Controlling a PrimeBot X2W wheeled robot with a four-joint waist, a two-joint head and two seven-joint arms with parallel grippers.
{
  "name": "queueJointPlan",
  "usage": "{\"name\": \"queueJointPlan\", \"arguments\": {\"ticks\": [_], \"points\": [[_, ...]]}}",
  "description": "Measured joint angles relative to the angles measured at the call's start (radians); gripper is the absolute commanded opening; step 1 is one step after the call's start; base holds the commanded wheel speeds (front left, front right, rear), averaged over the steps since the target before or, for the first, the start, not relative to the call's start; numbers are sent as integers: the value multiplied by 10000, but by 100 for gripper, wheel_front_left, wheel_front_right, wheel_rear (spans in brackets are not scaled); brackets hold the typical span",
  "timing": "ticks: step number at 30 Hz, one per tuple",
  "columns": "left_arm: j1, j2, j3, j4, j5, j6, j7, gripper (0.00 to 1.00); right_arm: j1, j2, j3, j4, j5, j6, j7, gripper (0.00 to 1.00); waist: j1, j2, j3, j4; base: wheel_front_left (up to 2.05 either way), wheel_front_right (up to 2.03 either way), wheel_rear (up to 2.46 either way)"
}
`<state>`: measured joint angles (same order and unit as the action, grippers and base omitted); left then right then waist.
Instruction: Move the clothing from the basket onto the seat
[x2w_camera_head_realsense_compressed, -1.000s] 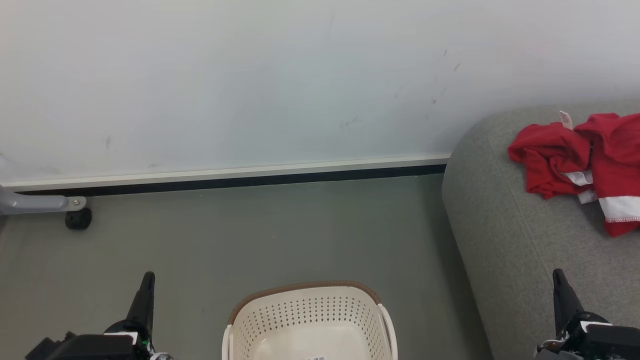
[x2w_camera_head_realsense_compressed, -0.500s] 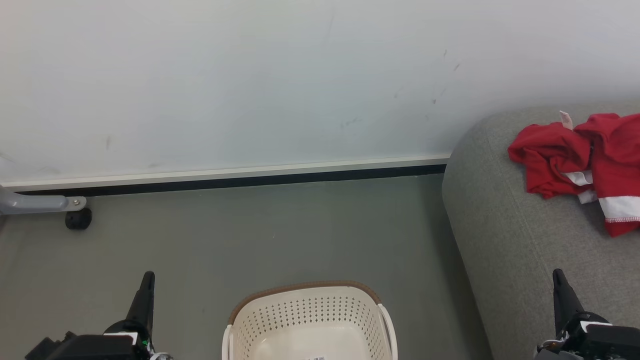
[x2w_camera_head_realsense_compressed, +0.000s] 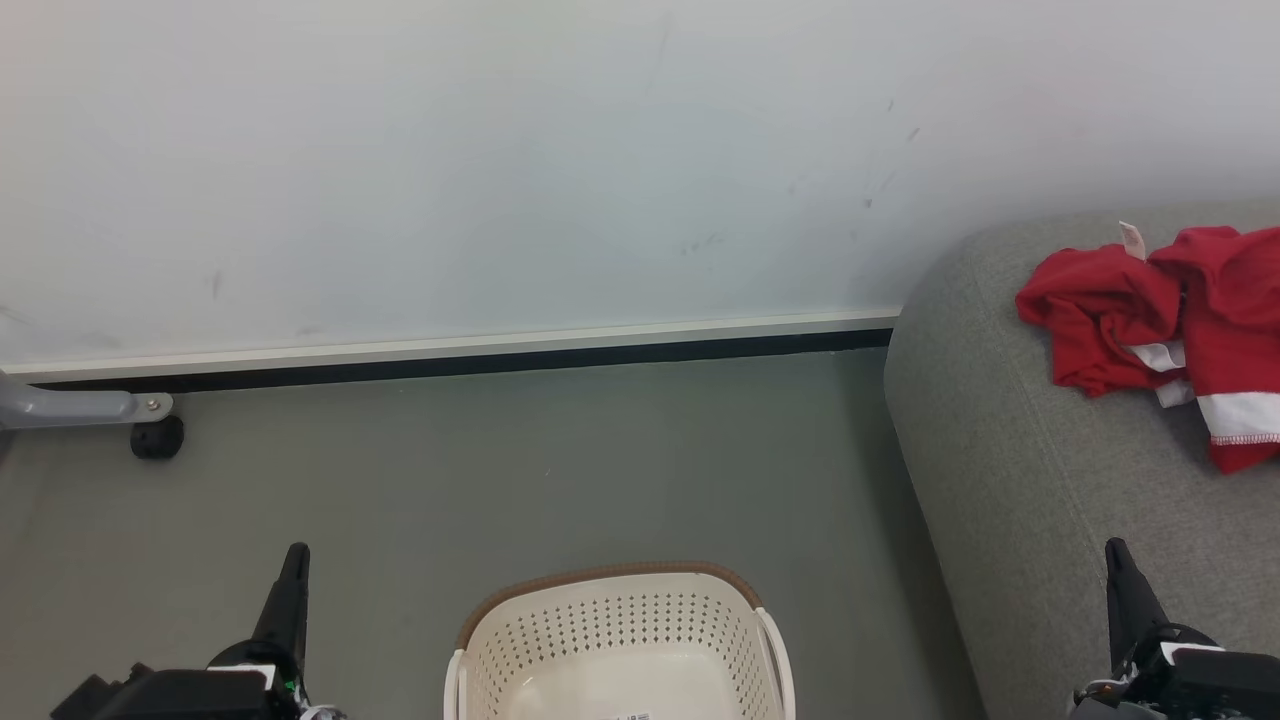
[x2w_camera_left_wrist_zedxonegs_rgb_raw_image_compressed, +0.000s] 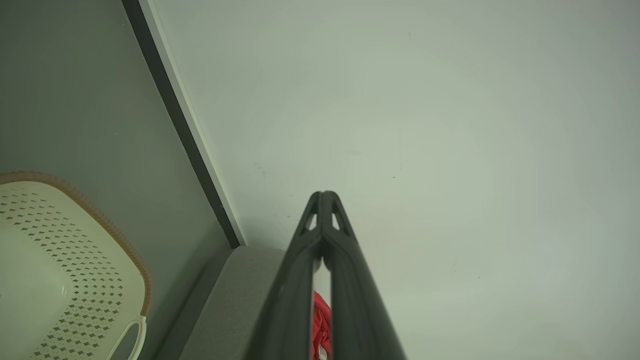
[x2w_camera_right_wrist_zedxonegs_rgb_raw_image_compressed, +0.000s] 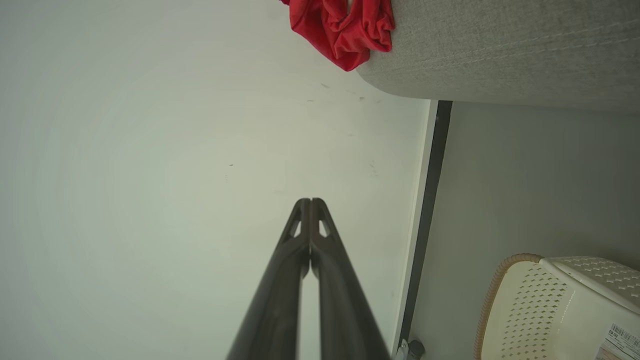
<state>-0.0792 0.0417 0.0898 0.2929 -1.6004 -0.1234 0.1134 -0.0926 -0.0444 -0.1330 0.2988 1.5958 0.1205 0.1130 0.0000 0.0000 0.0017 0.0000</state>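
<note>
Left tool (x2w_camera_head_realsense_compressed: 297, 553) and right tool (x2w_camera_head_realsense_compressed: 1117, 549) clenched, empty; clothing (x2w_camera_head_realsense_compressed: 1110, 310) on seat (x2w_camera_head_realsense_compressed: 1030, 480); basket (x2w_camera_head_realsense_compressed: 600, 575) sticker (x2w_camera_right_wrist_zedxonegs_rgb_raw_image_compressed: 621, 336) unreadable

One basket (x2w_camera_head_realsense_compressed: 620, 625) sits at lower centre; one seat (x2w_camera_head_realsense_compressed: 1050, 500) runs along the right edge, carrying one red heap of clothing (x2w_camera_head_realsense_compressed: 1100, 310), garments too tangled to count; two grippers, left gripper (x2w_camera_head_realsense_compressed: 297, 552) and right gripper (x2w_camera_head_realsense_compressed: 1116, 548), stand at the bottom corners; one caster (x2w_camera_head_realsense_compressed: 157, 437) shows at mid left.

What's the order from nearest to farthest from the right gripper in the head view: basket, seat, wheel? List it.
1. Seat, on the right, right by the right gripper.
2. Basket, on the floor to its left.
3. Wheel, far left by the wall.
</note>
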Motion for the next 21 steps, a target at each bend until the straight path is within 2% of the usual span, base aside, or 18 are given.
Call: {"name": "queueJointPlan", "arguments": {"ticks": [21], "points": [[0,-2,0,27,0,0,0,0,0,0,0,-2,0,0,0,0,0,0,0,0,0,0,0]]}}
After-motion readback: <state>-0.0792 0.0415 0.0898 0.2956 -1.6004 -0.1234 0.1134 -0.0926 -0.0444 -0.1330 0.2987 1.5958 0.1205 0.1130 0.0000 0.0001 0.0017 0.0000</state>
